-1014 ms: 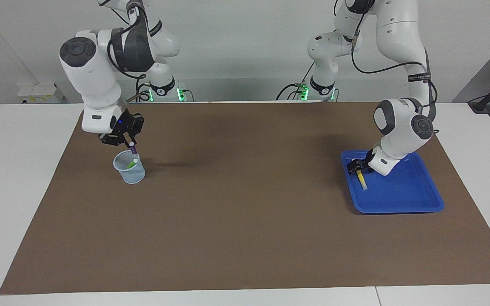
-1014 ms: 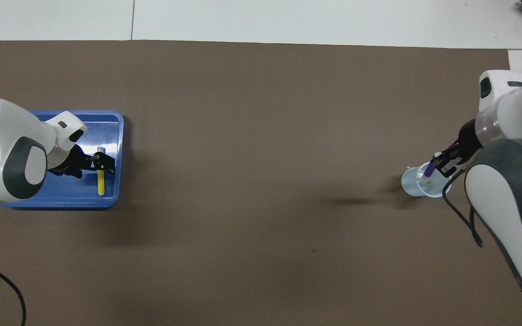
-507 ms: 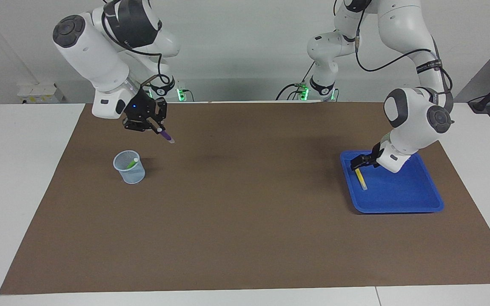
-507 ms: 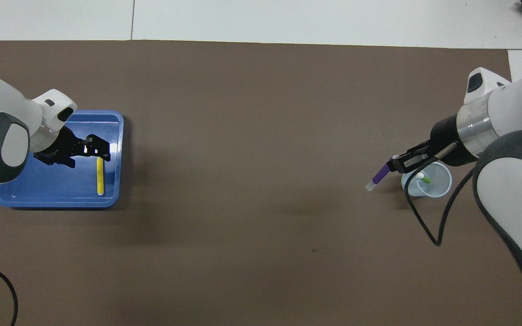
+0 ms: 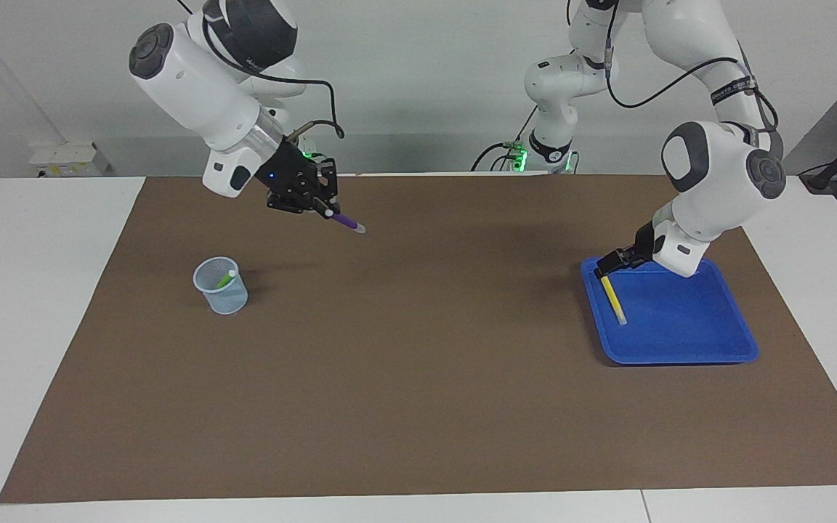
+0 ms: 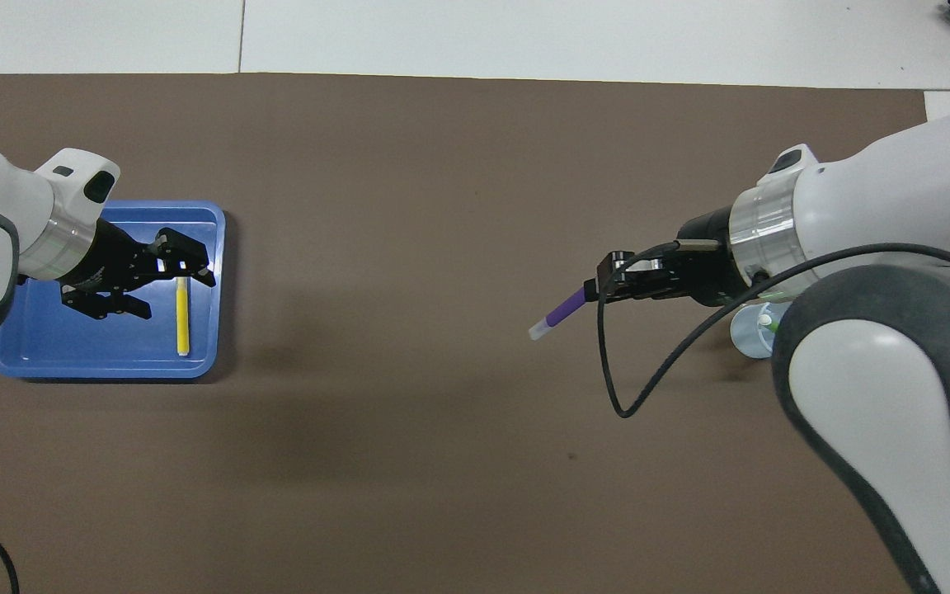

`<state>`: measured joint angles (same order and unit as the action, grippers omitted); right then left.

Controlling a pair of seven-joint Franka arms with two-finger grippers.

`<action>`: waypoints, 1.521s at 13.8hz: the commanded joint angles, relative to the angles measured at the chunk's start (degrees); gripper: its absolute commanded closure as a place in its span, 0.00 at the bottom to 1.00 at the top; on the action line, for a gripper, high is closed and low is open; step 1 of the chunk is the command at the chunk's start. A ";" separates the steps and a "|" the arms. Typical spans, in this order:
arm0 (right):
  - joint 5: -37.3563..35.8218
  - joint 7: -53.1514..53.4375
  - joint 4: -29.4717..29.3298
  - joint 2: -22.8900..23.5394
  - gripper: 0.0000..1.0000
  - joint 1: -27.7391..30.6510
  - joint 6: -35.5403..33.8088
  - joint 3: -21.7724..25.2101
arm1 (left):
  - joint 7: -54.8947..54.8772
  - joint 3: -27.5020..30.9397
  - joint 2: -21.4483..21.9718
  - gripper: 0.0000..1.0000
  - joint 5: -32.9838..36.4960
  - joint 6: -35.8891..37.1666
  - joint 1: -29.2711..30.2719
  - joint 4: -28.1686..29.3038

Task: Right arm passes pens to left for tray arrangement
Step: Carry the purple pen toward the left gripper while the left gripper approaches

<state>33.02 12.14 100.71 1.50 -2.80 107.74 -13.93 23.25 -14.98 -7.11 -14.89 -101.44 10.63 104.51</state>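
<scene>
Since the last frames my right hand (image 5: 325,211) has lifted out of the small pale translucent mesh cup (image 5: 221,285) and swung toward the middle of the desk, and my left hand (image 5: 609,262) has risen off the tray. The right hand is pinched on the slim purple marker pen (image 5: 346,223), which sticks out slantwise with its pale whitish end lowest, in the air over the bare brown mat (image 5: 418,378). The green marker pen (image 5: 226,278) stands tilted in the cup, toward the right arm's end of the desk.

My left hand hangs with its fingers spread over the edge of the shallow bright blue plastic tray (image 5: 687,341), halfway along the side toward the middle of the desk — holding nothing. The slim yellow marker pen (image 5: 614,298) lies flat in the tray just inside the rim that faces the middle of the desk, running alongside that rim; the rest of the tray floor is open blue. The tray sits near the mat's edge at the left arm's end. Between the two hands I see only open mat — plenty of room.
</scene>
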 commanded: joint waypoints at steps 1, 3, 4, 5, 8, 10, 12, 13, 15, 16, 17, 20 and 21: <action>4.68 10.15 6.51 -3.43 1.00 -3.69 9.03 -0.14 | 9.75 0.48 3.76 0.00 -5.47 1.69 -0.26 0.43; 6.35 16.57 7.57 -3.52 1.00 -7.03 13.96 -0.14 | 18.36 0.48 7.18 0.00 -8.39 1.34 -0.26 0.96; 6.88 19.73 8.36 -3.43 1.00 -9.05 17.29 -0.14 | 23.11 0.56 8.41 0.00 -10.31 1.25 -0.26 1.13; 8.10 23.25 9.49 -3.43 1.00 -10.90 21.59 -0.14 | 27.94 0.56 9.47 0.00 -11.46 0.81 -0.26 1.31; 11.80 27.93 10.82 -3.26 1.00 -14.60 27.87 -0.14 | 41.90 0.39 10.80 0.00 -14.18 -3.82 -0.52 2.10; 15.56 28.12 11.00 -2.82 1.00 -15.57 29.62 -0.14 | 53.59 0.48 11.33 0.00 -14.64 -9.45 -3.49 3.15; 19.70 27.94 11.70 -2.64 1.00 -17.23 33.04 -0.14 | 61.36 0.48 11.85 0.00 -14.64 -14.29 -5.43 4.47; 19.89 28.03 11.96 -2.38 1.00 -18.46 34.63 -0.14 | 63.21 0.48 12.12 0.00 -14.64 -15.26 -6.31 4.91; 19.98 28.12 12.05 -0.98 1.00 -20.57 37.70 -0.14 | 67.34 0.39 12.38 0.00 -14.64 -15.63 -7.37 5.44; 19.98 28.12 12.05 -0.45 1.00 -21.11 38.59 -0.14 | 70.15 0.48 12.47 0.00 -14.64 -16.24 -8.60 5.53; 19.98 28.12 12.05 -0.27 1.00 -21.63 38.68 -0.14 | 72.87 0.48 12.47 0.00 -14.64 -17.11 -9.13 5.53; 20.07 28.03 12.05 -0.18 1.00 -21.64 38.60 -0.14 | 77.54 0.48 13.52 0.00 -14.64 -18.78 -12.20 7.71; 20.07 28.11 12.05 -0.27 1.00 -21.64 38.51 -0.14 | 79.47 0.48 14.57 0.00 -14.64 -21.05 -13.69 9.82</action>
<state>51.48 39.94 112.44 1.50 -24.34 145.35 -14.12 99.60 -15.20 3.91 -28.50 -118.55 -0.56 109.01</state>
